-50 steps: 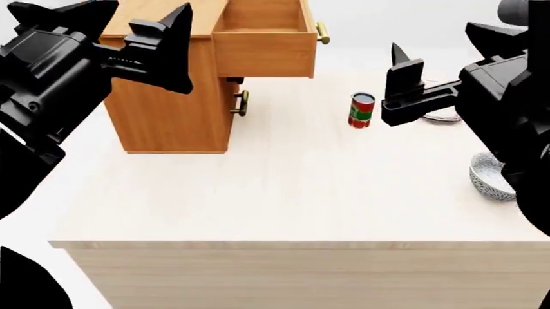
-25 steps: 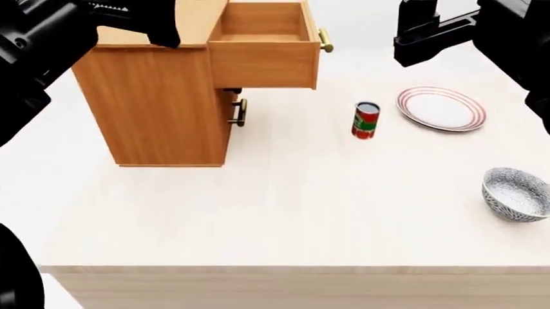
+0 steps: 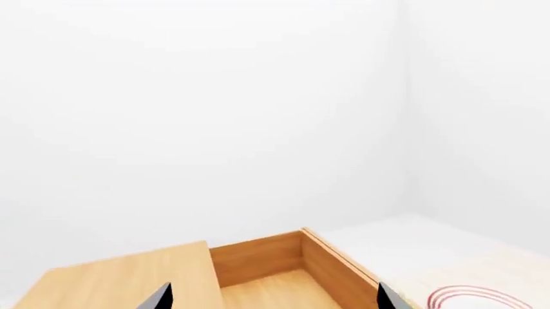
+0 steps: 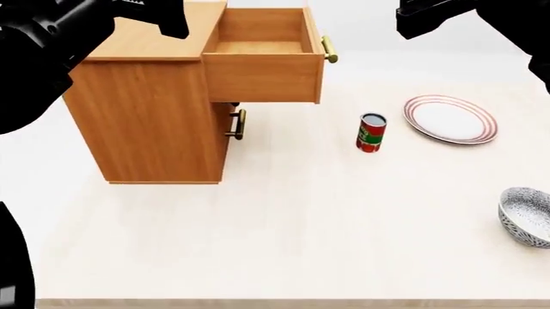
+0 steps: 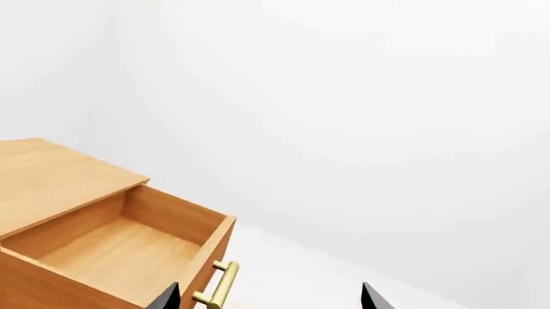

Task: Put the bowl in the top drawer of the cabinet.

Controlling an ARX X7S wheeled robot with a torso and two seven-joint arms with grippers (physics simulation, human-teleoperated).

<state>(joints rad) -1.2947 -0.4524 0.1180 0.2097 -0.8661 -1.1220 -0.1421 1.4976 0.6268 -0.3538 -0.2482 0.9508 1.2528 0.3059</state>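
Far below and to the right of your right claw [image 4: 429, 16], the bowl [image 4: 526, 215] sits upright on the table [image 4: 301, 219] near its right edge, partly cut off by the head view. Both claws are raised high at the top of that view, with nothing between their fingers. In each wrist view only two dark fingertips show, set well apart, so both claws are released and empty. Your left claw [image 3: 270, 299] hangs over the cabinet [image 4: 146, 109], and its camera looks down into the top drawer [image 4: 262, 61], which is pulled out and has a bare wooden floor. The drawer's brass handle [image 5: 215, 286] shows just ahead of your right claw's fingertips. Between the drawer and the bowl stand a red can [image 4: 371, 132] and, further right, a red-rimmed plate [image 4: 451, 119], both apart from the bowl. The lower drawer [image 4: 230, 125] is closed.
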